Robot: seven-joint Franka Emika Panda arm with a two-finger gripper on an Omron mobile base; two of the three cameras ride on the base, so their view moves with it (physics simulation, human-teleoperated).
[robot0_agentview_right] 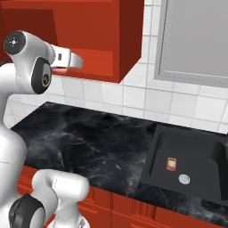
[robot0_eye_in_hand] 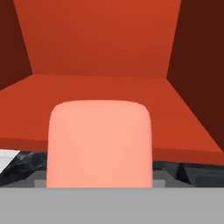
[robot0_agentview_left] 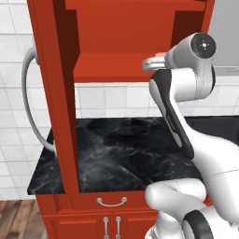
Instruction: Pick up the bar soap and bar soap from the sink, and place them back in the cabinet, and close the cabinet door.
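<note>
A salmon-pink bar soap (robot0_eye_in_hand: 99, 144) sits upright in the hand view and hides my fingertips. My gripper (robot0_agentview_left: 155, 62) is shut on it at the front edge of the red cabinet's (robot0_agentview_left: 116, 28) shelf (robot0_eye_in_hand: 100, 92), just outside the opening. From the right, the gripper (robot0_agentview_right: 72, 60) is level with the cabinet's lower part. The cabinet door (robot0_agentview_left: 53, 93) stands open on the left, its curved silver handle (robot0_agentview_left: 29, 107) facing out. A small brown bar soap (robot0_agentview_right: 172, 163) lies on the floor of the black sink (robot0_agentview_right: 153, 147), next to the round drain (robot0_agentview_right: 184, 179).
A black marble counter (robot0_agentview_left: 121, 154) runs under the cabinet, with red drawer fronts (robot0_agentview_left: 112, 201) below it. A pale grey panel (robot0_agentview_right: 196, 40) hangs on the tiled wall above the sink. My arm's white elbow (robot0_agentview_left: 186, 84) rises close to the cabinet's right side.
</note>
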